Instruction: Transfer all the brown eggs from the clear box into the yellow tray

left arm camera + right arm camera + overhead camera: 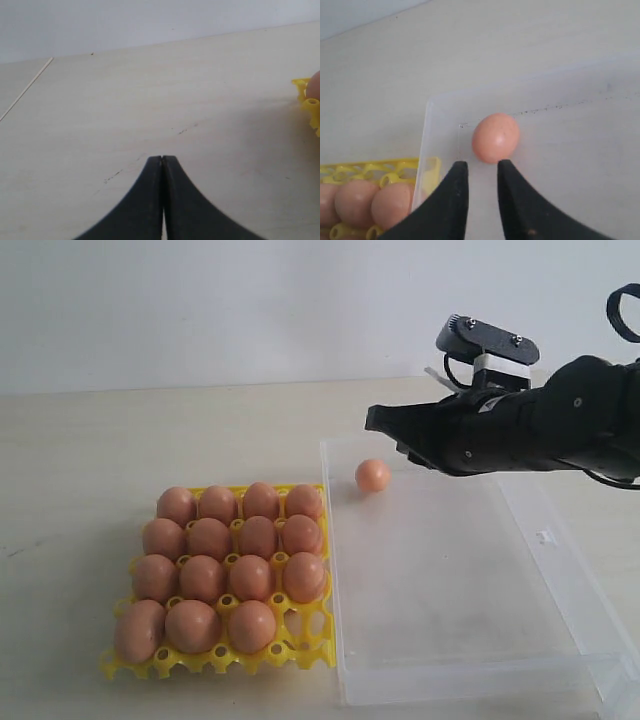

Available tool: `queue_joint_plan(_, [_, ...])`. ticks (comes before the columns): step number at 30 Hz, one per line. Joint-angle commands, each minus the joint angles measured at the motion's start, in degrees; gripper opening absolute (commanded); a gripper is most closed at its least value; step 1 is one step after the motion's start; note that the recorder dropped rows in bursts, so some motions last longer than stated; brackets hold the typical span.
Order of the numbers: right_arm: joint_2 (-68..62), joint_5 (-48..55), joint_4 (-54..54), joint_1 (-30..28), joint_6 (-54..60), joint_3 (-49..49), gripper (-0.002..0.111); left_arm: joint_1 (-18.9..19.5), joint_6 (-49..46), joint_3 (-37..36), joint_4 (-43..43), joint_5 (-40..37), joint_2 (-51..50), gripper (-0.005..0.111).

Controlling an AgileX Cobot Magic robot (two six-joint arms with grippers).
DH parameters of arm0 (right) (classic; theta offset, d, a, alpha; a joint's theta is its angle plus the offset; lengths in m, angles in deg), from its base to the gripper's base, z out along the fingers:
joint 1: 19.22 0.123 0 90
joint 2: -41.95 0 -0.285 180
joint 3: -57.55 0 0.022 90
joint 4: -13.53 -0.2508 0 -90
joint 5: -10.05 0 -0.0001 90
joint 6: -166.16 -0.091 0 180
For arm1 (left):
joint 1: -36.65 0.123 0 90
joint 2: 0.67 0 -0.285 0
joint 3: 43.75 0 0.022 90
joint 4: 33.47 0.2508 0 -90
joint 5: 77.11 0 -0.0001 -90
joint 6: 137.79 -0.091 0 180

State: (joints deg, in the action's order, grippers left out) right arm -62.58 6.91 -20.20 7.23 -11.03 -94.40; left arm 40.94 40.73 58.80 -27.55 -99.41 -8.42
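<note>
Pale wooden table [100,440], plain wall behind.

Clear box [450,590] on the right half of the table, long side just beside the tray. One egg [372,475] lies in it, on the floor near the far left corner, well apart from the near end.

Yellow tray [312,640] left of the box. Fifteen brown eggs [208,538] seated in its cups: three full rows of four, near row with three. The near right corner cup is bare.

Right gripper [481,165]: black, reaches in over the box's far left corner. Jaws parted by a narrow gap, gripping nothing. The lone egg [495,137] sits just beyond the tips; they aren't touching it.

Left gripper [162,159]: seen in its wrist view only, over bare table. Jaws pressed together, nothing between. A corner of the tray [311,107] shows at the frame edge.
</note>
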Motion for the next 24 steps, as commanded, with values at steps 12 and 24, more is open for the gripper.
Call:
queue_joint_plan(12, [-20.51,10.37,-0.7,-0.45,-1.47,-20.92,0.051,-0.29,0.12,0.23,-0.03,0.51,-0.04,0.0])
queue_joint_plan(24, [-24.6,13.71,1.32,-0.45,3.46,-26.08,0.06,-0.29,0.12,0.23,-0.03,0.51,-0.04,0.0])
